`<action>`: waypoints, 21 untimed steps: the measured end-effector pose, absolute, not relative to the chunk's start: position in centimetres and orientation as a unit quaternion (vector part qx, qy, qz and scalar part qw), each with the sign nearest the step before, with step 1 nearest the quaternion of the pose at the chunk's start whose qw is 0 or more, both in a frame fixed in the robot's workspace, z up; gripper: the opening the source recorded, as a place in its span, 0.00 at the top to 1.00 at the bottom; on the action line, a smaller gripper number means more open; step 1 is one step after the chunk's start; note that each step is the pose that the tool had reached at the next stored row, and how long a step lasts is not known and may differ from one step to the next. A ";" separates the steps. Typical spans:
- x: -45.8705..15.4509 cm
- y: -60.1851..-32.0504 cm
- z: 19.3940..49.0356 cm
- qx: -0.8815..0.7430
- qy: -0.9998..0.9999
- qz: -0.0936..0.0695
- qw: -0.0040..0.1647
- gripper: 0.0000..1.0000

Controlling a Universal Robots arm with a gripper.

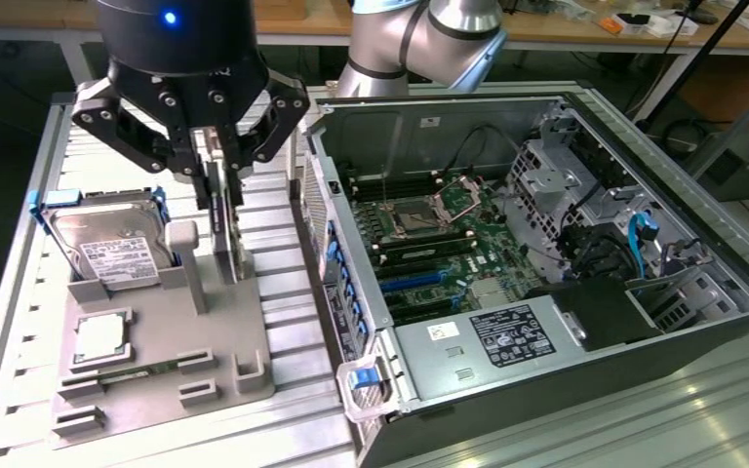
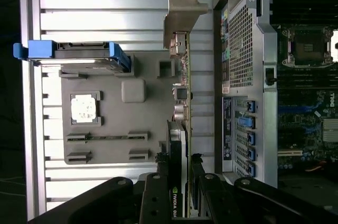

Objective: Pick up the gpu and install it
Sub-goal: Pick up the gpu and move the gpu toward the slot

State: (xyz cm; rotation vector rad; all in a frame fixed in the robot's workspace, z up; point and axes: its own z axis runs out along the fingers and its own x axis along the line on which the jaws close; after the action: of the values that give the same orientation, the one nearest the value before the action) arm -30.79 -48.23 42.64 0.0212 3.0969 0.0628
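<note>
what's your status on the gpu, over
gripper shut on gpu, upper edge. gpu upright on edge at grey holder tray. hard drive close on exterior view's left, not touching; open case on its right.

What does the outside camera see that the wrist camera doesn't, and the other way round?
Outside camera: the robot's silver arm and the labelled power box in the open computer. Wrist camera: white lettering on the gpu's edge. Both: the claw gripping the upright gpu, the hard drive in its blue frame, and the grey tray.
</note>
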 end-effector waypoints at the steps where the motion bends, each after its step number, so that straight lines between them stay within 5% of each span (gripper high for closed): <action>1: -30.8 -48.2 42.8 0.007 1.000 0.020 0.022 0.73; 21: -30.8 -48.2 45.6 0.007 1.000 0.020 0.022 0.73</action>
State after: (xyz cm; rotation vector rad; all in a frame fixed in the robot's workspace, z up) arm -30.79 -48.23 45.60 0.0212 3.0968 0.0629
